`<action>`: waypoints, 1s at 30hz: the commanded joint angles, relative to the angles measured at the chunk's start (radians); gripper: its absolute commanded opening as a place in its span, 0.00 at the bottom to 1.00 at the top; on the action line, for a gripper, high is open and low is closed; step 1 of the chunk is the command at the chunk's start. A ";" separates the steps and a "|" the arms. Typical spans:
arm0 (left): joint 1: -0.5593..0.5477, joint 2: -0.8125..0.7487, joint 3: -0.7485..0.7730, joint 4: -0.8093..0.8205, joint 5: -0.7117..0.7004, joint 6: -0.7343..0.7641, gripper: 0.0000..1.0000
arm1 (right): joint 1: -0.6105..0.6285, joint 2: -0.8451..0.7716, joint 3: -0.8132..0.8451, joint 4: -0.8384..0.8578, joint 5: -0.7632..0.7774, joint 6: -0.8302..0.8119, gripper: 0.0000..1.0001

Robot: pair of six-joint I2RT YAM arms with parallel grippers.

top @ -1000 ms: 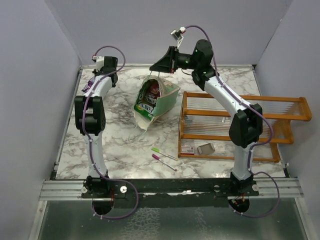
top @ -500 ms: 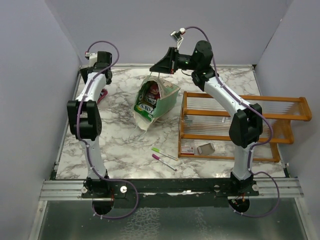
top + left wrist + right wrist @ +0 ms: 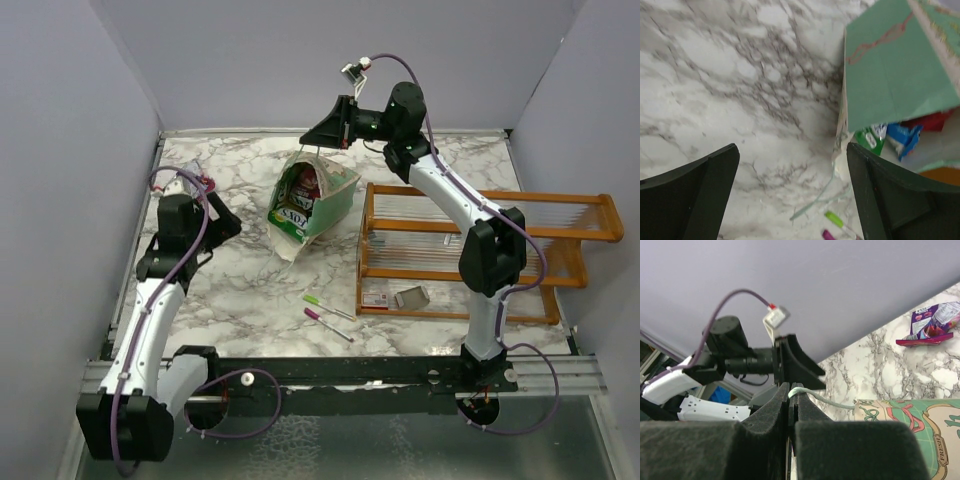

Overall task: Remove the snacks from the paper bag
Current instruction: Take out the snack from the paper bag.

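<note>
Pens: a green pen (image 3: pixel 322 302) and a pink pen (image 3: pixel 326 324) lie side by side on the marble counter (image 3: pixel 240 290), near its front and just left of the rack.
Left fingers (image 3: pixel 791 149): spread wide with nothing between them, hanging over bare counter to the left of the paper bag and apart from it.
Rack: an orange wooden rack (image 3: pixel 480 200) stands on the right side of the counter, with a small grey box (image 3: pixel 412 296) on its lowest level at the near left corner.
Paper bag (image 3: pixel 330 200): mint-green with a cream inside. It leans near the middle of the counter's far half, between the left arm and the rack, and its mouth gapes toward the near left.
Snacks: most sit inside the bag's mouth — the left wrist view shows a green packet (image 3: pixel 869 138), a blue packet (image 3: pixel 905 138) and a red packet (image 3: pixel 936 120) crowded together there. One purple packet (image 3: pixel 932 325) lies flat on the counter near the back wall, well apart from the bag.
Right fingers (image 3: pixel 790 391): pressed tight together on the bag's thin string handle (image 3: pixel 826 401) — they are above the bag's far edge, and the string runs from them down to the bag's rim.
</note>
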 commanded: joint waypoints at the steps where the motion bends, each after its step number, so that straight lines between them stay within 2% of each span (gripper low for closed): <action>1: -0.026 -0.158 -0.135 -0.005 0.236 -0.076 0.90 | 0.000 -0.049 0.000 0.031 -0.022 -0.003 0.01; 4: -0.060 -0.235 -0.166 -0.016 0.273 -0.123 0.95 | 0.000 -0.055 -0.002 0.029 -0.017 -0.007 0.01; 6: -0.113 -0.252 -0.175 -0.009 0.259 -0.169 0.93 | 0.000 -0.055 -0.004 0.036 -0.015 -0.002 0.01; 10: -0.283 -0.227 -0.173 0.027 0.114 -0.255 0.87 | 0.000 -0.058 -0.005 0.052 -0.008 0.010 0.01; 14: -0.409 -0.109 -0.123 0.045 0.003 -0.362 0.83 | 0.000 -0.064 -0.009 0.050 -0.006 0.014 0.01; 16: -0.428 -0.041 -0.100 0.079 0.004 -0.463 0.75 | -0.001 -0.068 -0.010 0.042 0.001 0.010 0.01; 18: -0.432 0.021 -0.097 0.140 0.006 -0.555 0.73 | 0.000 -0.070 -0.014 0.041 0.005 0.007 0.01; 20: -0.432 0.089 -0.067 0.141 -0.016 -0.637 0.64 | 0.000 -0.072 -0.019 0.052 0.008 0.017 0.01; 23: -0.439 0.186 -0.011 0.171 -0.021 -0.693 0.57 | 0.000 -0.076 -0.022 0.060 0.010 0.025 0.01; 30: -0.469 0.337 0.026 0.190 -0.107 -0.807 0.52 | 0.000 -0.084 -0.027 0.059 0.015 0.020 0.01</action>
